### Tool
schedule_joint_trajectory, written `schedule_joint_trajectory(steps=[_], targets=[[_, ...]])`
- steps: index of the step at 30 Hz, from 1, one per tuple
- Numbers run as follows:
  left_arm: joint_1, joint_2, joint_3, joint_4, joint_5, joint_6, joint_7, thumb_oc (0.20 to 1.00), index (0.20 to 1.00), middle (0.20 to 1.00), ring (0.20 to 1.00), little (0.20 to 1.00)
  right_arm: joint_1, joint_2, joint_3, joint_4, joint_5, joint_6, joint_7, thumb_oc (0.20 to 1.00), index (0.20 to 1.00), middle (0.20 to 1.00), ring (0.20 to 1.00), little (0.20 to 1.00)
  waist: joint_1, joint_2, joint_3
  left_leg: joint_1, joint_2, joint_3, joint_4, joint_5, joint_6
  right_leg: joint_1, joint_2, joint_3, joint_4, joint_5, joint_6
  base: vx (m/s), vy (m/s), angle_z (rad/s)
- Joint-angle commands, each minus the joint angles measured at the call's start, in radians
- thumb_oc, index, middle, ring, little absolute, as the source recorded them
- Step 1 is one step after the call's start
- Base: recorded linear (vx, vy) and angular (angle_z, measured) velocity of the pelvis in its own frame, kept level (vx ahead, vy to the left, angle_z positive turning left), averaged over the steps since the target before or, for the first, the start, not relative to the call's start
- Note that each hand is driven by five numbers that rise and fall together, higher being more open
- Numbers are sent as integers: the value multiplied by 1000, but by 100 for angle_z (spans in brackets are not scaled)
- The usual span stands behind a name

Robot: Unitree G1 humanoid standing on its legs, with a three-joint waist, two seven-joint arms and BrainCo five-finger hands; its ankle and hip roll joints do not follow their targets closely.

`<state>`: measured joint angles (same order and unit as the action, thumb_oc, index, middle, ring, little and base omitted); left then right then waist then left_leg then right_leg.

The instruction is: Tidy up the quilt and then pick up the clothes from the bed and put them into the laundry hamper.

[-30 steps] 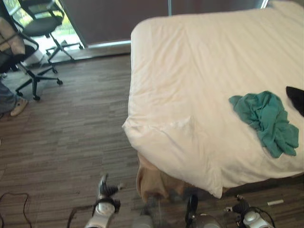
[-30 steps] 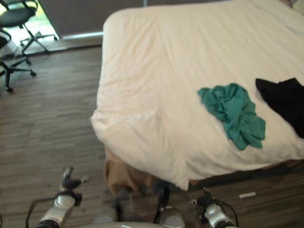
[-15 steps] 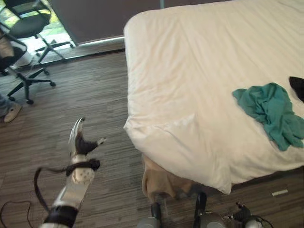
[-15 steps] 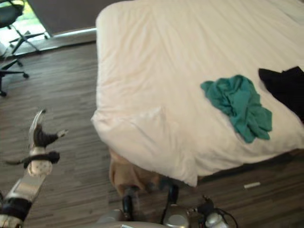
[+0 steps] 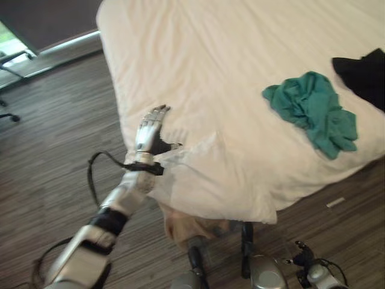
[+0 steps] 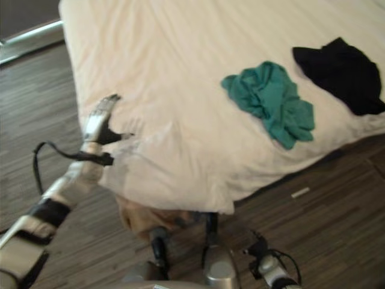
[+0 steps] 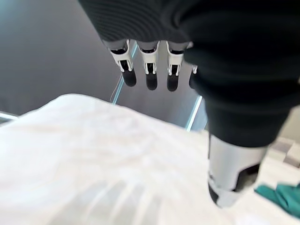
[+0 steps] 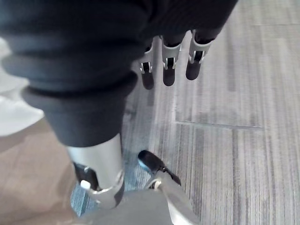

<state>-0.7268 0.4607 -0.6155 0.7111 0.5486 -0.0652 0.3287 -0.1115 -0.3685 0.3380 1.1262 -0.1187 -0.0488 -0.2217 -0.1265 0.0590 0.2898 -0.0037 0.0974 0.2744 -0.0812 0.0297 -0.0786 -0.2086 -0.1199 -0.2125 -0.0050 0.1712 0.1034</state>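
Note:
A white quilt (image 5: 240,54) covers the bed; its near left corner is folded back in a loose flap (image 5: 192,159). My left hand (image 5: 150,127) is open, fingers straight, at the bed's left edge right beside that flap; in the left wrist view its fingers (image 7: 147,70) hover just over the quilt (image 7: 70,154). A crumpled teal garment (image 5: 313,111) lies on the quilt near the bed's front edge, with a black garment (image 5: 364,69) beyond it to the right. My right hand (image 8: 168,70) hangs low over the floor, fingers relaxed and empty.
Dark wood-plank floor (image 5: 42,156) lies left of and in front of the bed. A tan bed base (image 5: 189,226) shows under the lifted quilt corner. An office chair's legs (image 5: 11,57) stand at the far left. A small white strip (image 5: 335,202) lies on the floor.
My left arm has risen from beside the floor and reached right onto the quilt's near left corner. The camera has swung, so the bed sits further left in view.

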Motion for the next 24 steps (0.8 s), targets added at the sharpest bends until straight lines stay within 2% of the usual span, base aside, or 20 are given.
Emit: schedule_joint_trajectory(steps=[1,2,7,9,11,12,15,19,20,21,23,24], targets=[[-97,61,-81,84,86,-26,-95,275,275,275,275,275,-37,19,-12,72,6,11,-23,1000,1000,1000,1000,1000,-45,-62,34,73,51,-36,27,-61,-52,6,-114,26,-11,-41,129,22,30,-66],[-79,58,-95,78,88,-35,-121,200,200,200,200,200,-34,13,-23,73,13,13,-24,1000,1000,1000,1000,1000,-45,-60,30,81,50,-35,24,-64,-51,11,-115,25,-12,-41,130,34,31,-41],[89,54,-58,39,-19,-75,-200,200,200,200,200,200,-35,-18,-98,60,66,22,-25,1000,1000,1000,1000,1000,-37,-51,-6,112,48,-37,16,-75,-49,47,-123,10,-18,-44,128,50,18,-3],[198,85,-24,16,-57,-90,-231,200,200,200,200,200,-38,-40,-132,40,84,24,-20,1000,1000,1000,1000,1000,-29,-50,-25,128,49,-40,13,-80,-48,67,-122,5,-21,-45,126,57,8,5],[239,97,-6,8,-65,-89,-241,200,200,200,200,200,-39,-48,-146,26,92,22,-19,1000,1000,1000,1000,1000,-25,-52,-34,135,49,-41,12,-82,-47,75,-121,4,-22,-46,125,23,1,8],[344,132,47,9,-67,-84,-247,200,200,200,200,200,-46,-80,-183,-39,113,18,-28,1000,1000,1000,1000,1000,-13,-54,-45,150,52,-44,10,-85,-46,93,-119,-3,-26,-46,125,41,6,20],[481,169,126,34,-46,-69,-245,200,200,200,200,200,-48,-138,-249,-169,140,6,-50,1000,1000,1000,1000,1000,5,-58,-63,165,54,-49,5,-87,-46,113,-117,-10,-30,-47,125,25,28,13],[638,137,235,175,-33,-33,-221,200,200,200,200,200,-82,-223,-319,-309,140,-9,-93,1000,1000,1000,1000,1000,39,-61,-81,179,59,-64,6,-94,-45,142,-117,-24,-29,-58,122,0,0,0],[638,136,236,176,-32,-33,-220,200,200,200,200,200,-82,-224,-318,-311,140,-8,-93,1000,1000,1000,1000,1000,37,-63,-83,174,57,-65,5,-88,-45,138,-119,-25,-29,-55,121,-26,30,7],[699,120,265,233,-10,-22,-213,1000,1000,1000,1000,1000,-108,-266,-332,-395,119,-13,-108,1000,1000,1000,1000,1000,54,-65,-91,178,60,-74,5,-89,-44,151,-121,-33,-30,-58,119,-6,30,8],[728,104,279,274,1,-13,-213,1000,1000,1000,1000,1000,-123,-289,-334,-455,100,-19,-114,1000,1000,1000,1000,1000,63,-66,-97,178,60,-78,5,-89,-44,157,-123,-37,-30,-60,118,-9,30,8],[769,65,300,361,12,4,-202,1000,1000,1000,1000,1000,-154,-316,-329,-553,73,-30,-116,1000,1000,1000,1000,1000,78,-70,-104,178,60,-88,5,-88,-43,166,-123,-45,-30,-63,115,-28,36,14]])
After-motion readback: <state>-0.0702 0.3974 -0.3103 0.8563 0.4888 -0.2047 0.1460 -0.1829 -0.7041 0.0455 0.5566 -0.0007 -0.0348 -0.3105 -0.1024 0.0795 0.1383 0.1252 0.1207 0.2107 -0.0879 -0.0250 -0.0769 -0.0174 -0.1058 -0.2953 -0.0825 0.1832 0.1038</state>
